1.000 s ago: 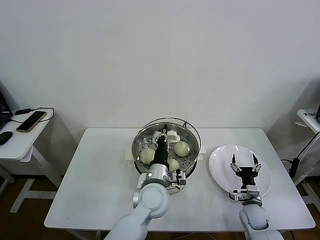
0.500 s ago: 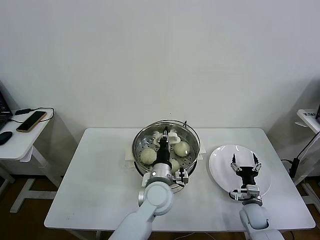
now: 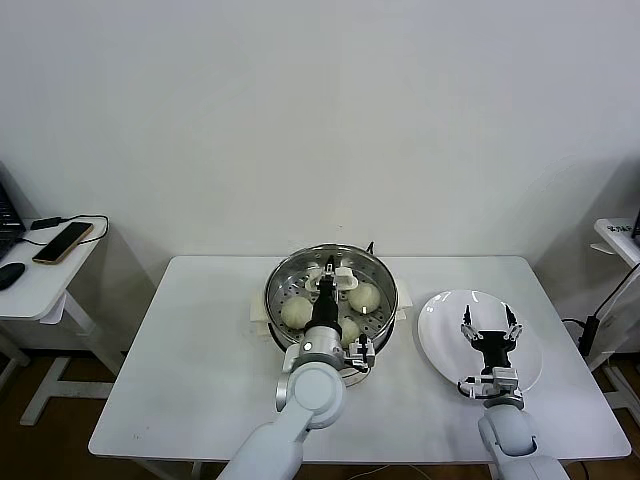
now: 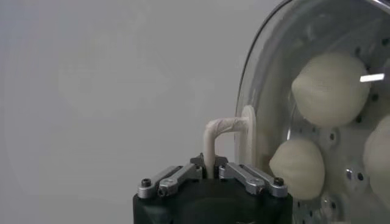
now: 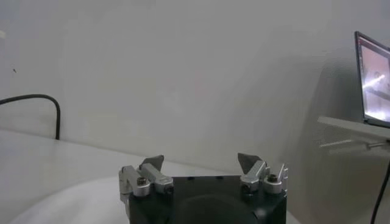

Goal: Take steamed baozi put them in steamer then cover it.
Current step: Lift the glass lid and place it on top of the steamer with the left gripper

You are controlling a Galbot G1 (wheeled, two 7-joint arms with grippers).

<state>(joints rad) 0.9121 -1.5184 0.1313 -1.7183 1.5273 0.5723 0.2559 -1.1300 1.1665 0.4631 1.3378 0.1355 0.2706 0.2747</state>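
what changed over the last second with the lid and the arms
The left gripper, shut on the lid handle, lowered the lid from a tilt until it sits nearly flat on the steamer, and the arm drew in a little. The baozi stayed inside. The right gripper stayed open over the plate.

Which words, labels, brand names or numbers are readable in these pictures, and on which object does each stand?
None can be read.
Steamer, glass lid, white plate: no print visible.
Laptop screen: lit, content too blurred to read.
Phone: too small to tell.
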